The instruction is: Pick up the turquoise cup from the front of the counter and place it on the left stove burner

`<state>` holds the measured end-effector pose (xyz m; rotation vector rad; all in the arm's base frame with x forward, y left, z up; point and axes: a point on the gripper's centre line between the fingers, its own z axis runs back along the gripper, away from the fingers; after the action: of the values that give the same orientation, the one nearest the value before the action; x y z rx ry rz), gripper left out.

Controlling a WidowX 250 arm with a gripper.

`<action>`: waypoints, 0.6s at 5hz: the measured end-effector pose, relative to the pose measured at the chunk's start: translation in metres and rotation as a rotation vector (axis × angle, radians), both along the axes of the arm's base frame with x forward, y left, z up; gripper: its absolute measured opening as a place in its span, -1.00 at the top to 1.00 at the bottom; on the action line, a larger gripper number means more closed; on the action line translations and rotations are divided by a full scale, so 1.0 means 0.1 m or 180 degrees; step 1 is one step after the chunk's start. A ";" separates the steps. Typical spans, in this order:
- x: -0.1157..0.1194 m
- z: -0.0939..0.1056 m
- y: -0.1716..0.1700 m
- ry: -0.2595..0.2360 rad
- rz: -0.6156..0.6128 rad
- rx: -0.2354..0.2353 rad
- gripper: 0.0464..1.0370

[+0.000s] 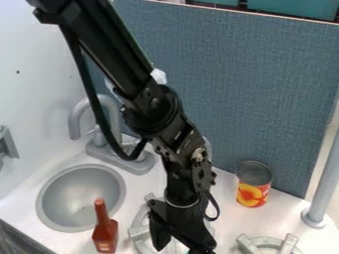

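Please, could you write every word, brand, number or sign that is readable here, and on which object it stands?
No text can be read.
Red-orange bottle: pale marks low on its front, too blurred to read.
Tin can: fruit picture, no readable words.
Robot arm: small pale marks, too small to read.

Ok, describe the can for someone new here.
Find the blue-grey panel behind the white counter. Near its foot stands an upright can with a grey top and a red-and-yellow label. It is short and round, unlike the red bottle with a narrow neck beside the sink.
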<state>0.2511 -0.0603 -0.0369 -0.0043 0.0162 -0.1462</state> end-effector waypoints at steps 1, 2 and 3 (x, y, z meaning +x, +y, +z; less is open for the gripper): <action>0.05 -0.08 0.03 0.0016 0.0088 0.0096 -0.94; 0.10 -0.16 0.03 0.0004 0.0128 0.0100 -0.94; 0.15 -0.23 -0.02 -0.0060 0.0147 0.0004 -0.94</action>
<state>0.2658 -0.0625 -0.0597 -0.0020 -0.0028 -0.1001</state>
